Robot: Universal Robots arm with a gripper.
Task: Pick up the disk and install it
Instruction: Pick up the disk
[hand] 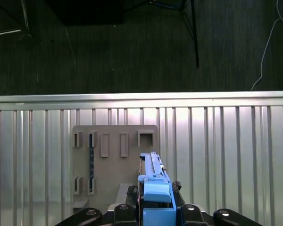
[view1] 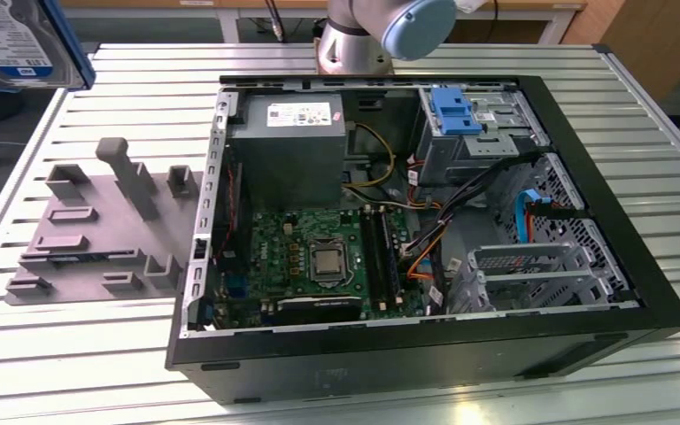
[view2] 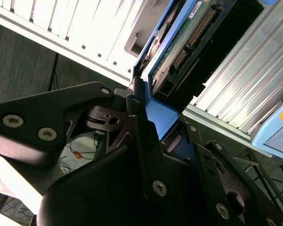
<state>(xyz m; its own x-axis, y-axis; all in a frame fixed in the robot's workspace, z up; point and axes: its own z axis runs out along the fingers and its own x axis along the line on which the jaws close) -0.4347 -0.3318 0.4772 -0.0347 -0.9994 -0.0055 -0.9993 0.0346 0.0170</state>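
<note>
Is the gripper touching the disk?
Touching. In the second wrist view, the gripper has its black fingers pressed against both sides of the blue frame of the disk, with no gap.

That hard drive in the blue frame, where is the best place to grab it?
Grip the disk at its blue carrier's short end, coming in along its length and pinching the two flat faces. It is slim, so its thickness fits between the fingers. The end effector is shut on it just so in both wrist views.
</note>
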